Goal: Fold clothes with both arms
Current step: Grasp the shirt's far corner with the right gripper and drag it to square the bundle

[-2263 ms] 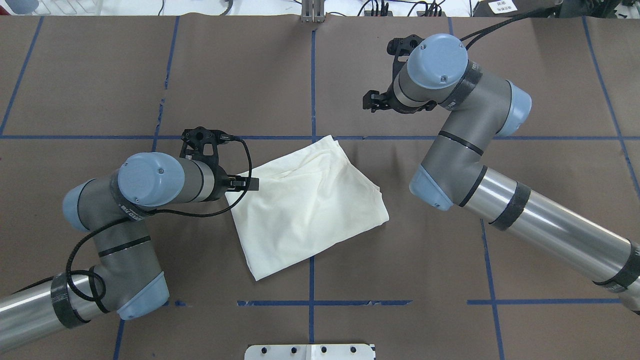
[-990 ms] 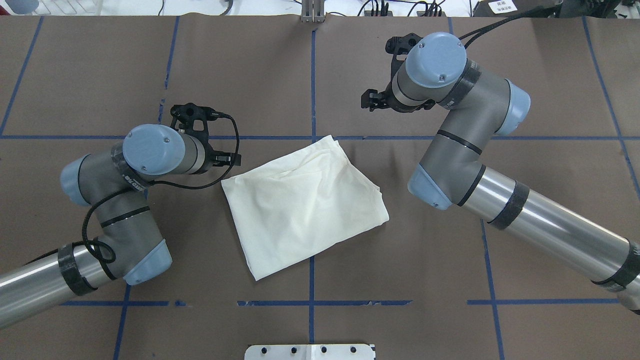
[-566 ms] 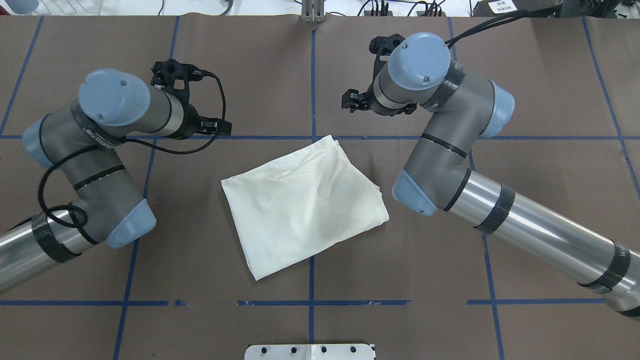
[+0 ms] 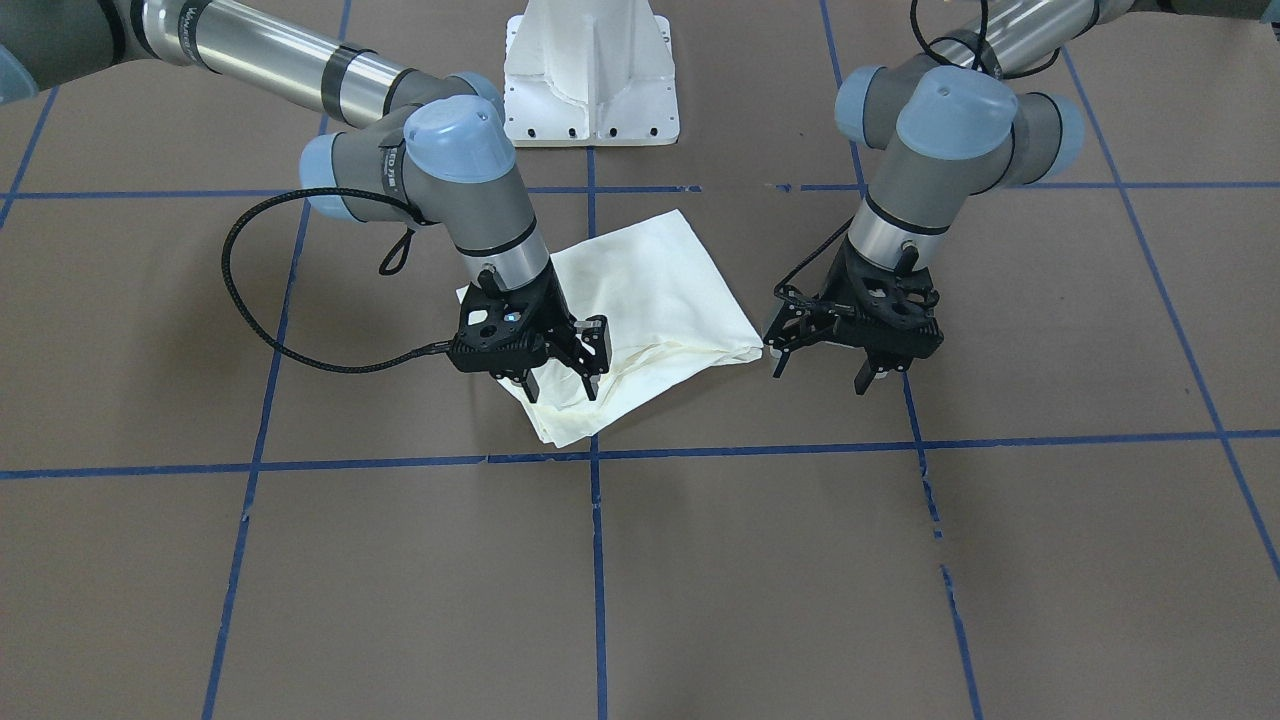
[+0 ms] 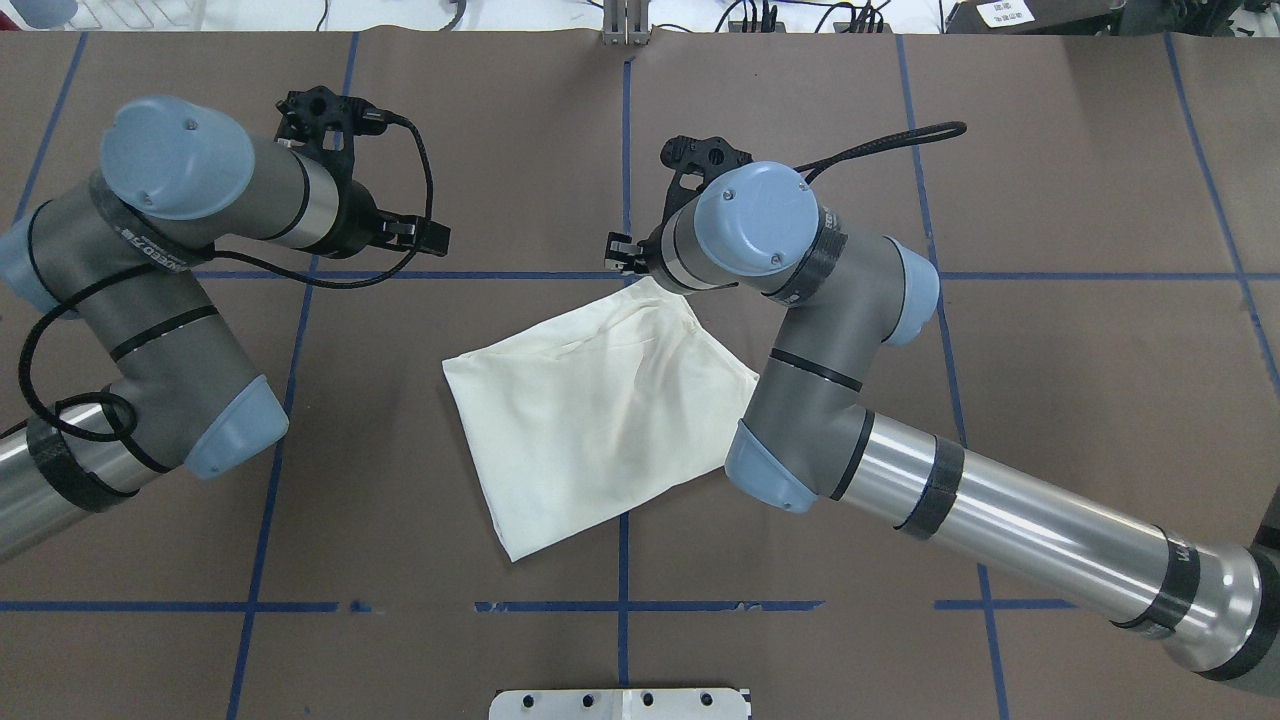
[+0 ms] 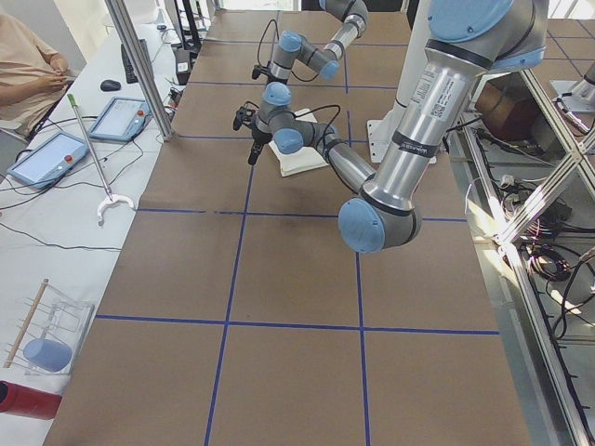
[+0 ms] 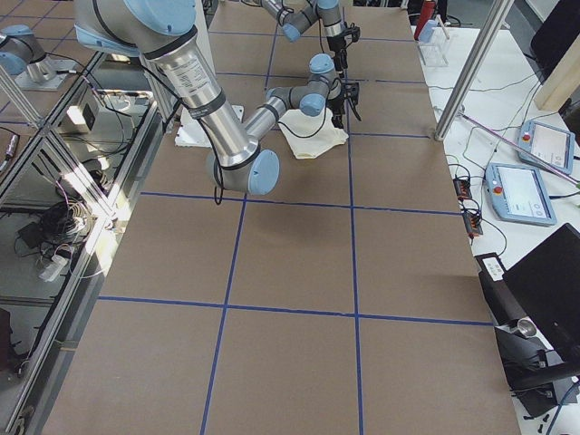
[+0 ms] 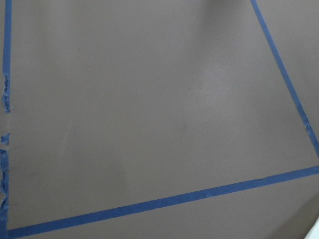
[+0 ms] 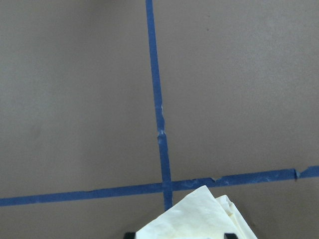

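Observation:
The clothes are one cream shirt (image 5: 600, 420) folded into a rough square, lying flat at mid-table, plain side up (image 4: 650, 280). My right gripper (image 4: 560, 385) hangs open just above the shirt's far corner, also seen from overhead (image 5: 620, 255). In the right wrist view that corner of the shirt (image 9: 199, 219) pokes in at the bottom edge, between the two fingertips (image 9: 130, 234). My left gripper (image 4: 820, 372) is open and empty, raised over bare table (image 5: 430, 235), clear of the shirt on its left and farther out. The left wrist view holds only table and tape.
Brown table covering with a grid of blue tape lines (image 5: 622, 150). The white pedestal base (image 4: 590, 70) stands at the robot's edge. A side bench with tablets (image 6: 46, 153) and a seated person (image 6: 23, 65) lies beyond the far edge.
My left gripper has drawn away from the shirt's left corner, out over bare table. My right arm has swung in toward the middle and now sits over the shirt's far corner.

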